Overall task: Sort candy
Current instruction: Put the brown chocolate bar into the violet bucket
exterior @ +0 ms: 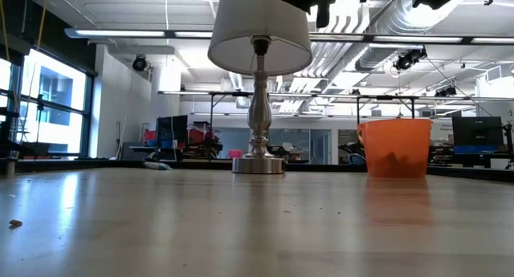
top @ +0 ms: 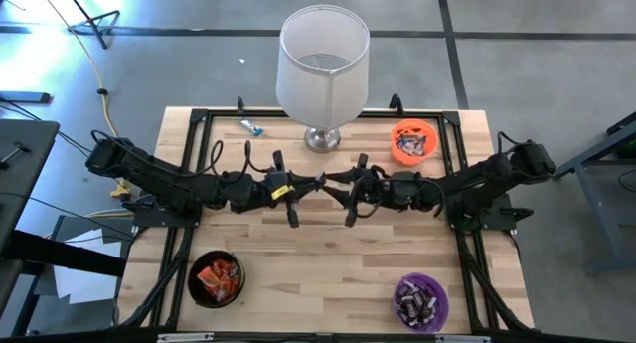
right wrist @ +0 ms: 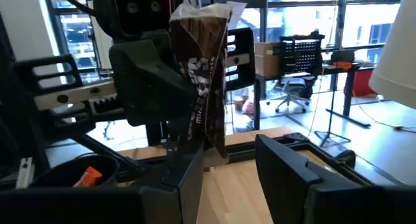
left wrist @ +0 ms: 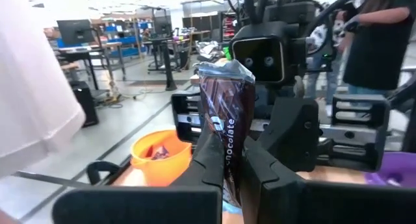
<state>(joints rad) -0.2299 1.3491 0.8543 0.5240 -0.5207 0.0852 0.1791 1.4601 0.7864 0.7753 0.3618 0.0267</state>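
Candy (left wrist: 224, 130) upright in closed left gripper (left wrist: 227, 169), facing open right gripper (right wrist: 227, 172)

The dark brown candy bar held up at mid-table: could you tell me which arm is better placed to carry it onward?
Right, probably: the left gripper is already shut on the dark brown candy bar, while the right gripper's jaws stand open to take it.

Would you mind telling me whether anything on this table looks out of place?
One small wrapped candy lies alone at the table's far edge, left of the lamp, outside every bowl. The lamp itself seems an odd thing amid a sorting setup.
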